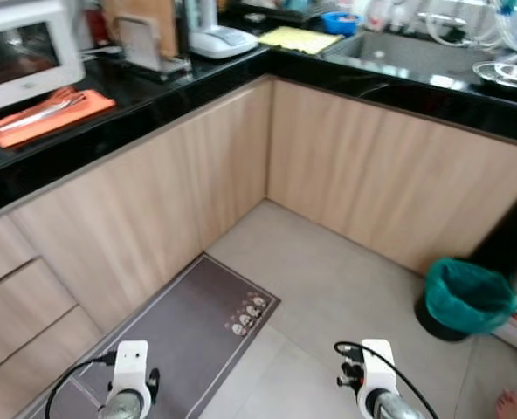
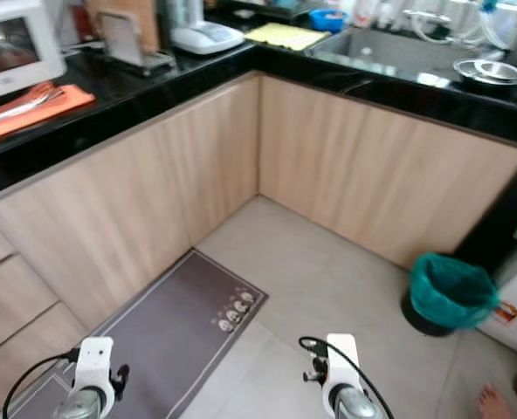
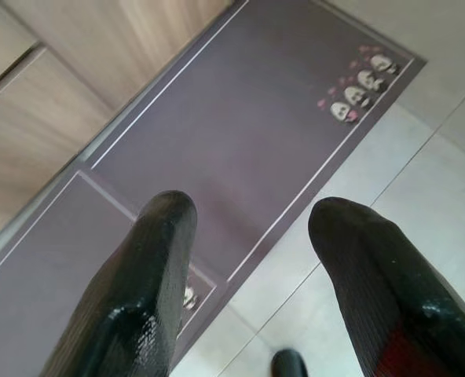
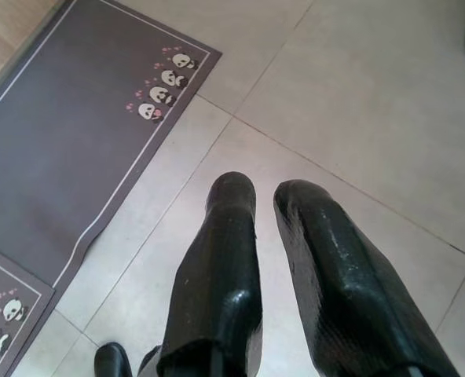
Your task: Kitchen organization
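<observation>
The L-shaped black desk over pale wood cabinet fronts fills the upper part of the head views, and everything the tidying could concern is carried on it, well apart from both arms, which hang low near the floor. No one item is singled out by the task sentence; the likeliest candidates are judged to be those on the desk top. The main risk is judged to lie in the approach: a trip or slip could be caused by the grey floor mat, whose edge lies just beside the robot's feet, and the green-lined bin by the right-hand cabinets could be knocked if a turn is made that way. A person's bare foot is seen at the lower right corner and could be stepped on.

On the desk, a sink is set into the far run, with a metal bowl near it. A white microwave stands at the left, with an orange mat carrying cutlery in front of it, then a white appliance, a yellow cloth and a blue bowl.

The left tool is held open over the mat, its fingers well apart and empty. The right tool is held over bare tile, its fingers nearly together with only a narrow gap, nothing between them.
</observation>
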